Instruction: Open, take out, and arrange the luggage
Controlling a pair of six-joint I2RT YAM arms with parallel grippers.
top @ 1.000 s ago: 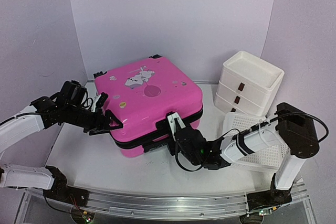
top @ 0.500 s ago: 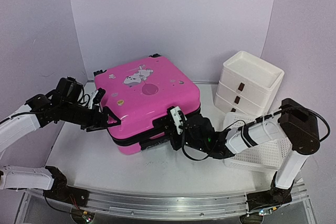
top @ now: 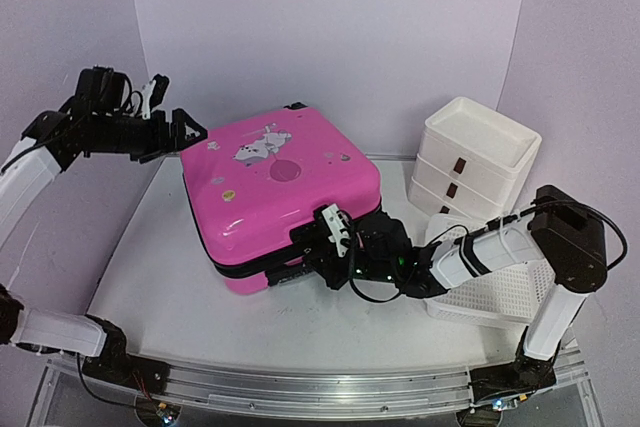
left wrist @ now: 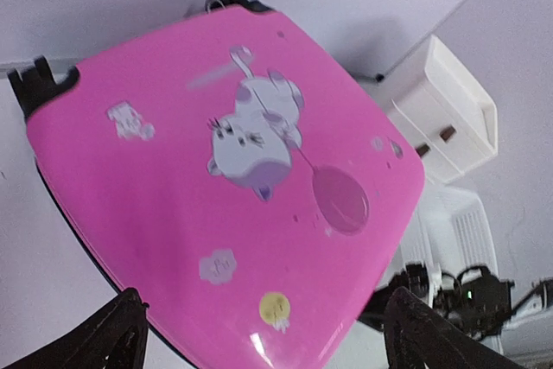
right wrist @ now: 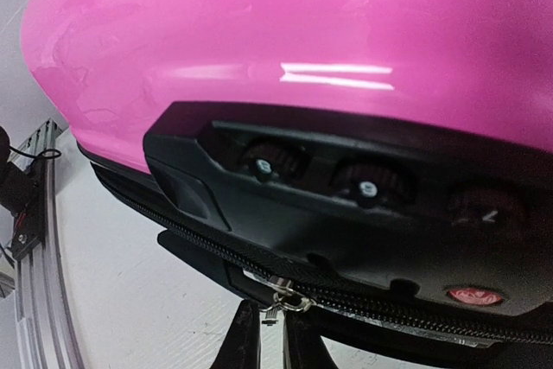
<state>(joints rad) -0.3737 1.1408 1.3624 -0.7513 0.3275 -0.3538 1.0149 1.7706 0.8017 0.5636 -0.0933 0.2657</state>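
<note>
Right wrist, gripper (right wrist: pixel 270 330) closed, perhaps pinching luggage (right wrist: pixel 346 41) zip (right wrist: pixel 290 302)

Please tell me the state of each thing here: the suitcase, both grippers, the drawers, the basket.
luggage: closed, lying flat on the table.
left gripper: open, empty, raised beside the luggage's far left corner.
right gripper: shut, tips at the zip pull; whether it pinches the pull is unclear.
drawer stack: drawers pushed in.
mesh basket: visible part empty.
</note>
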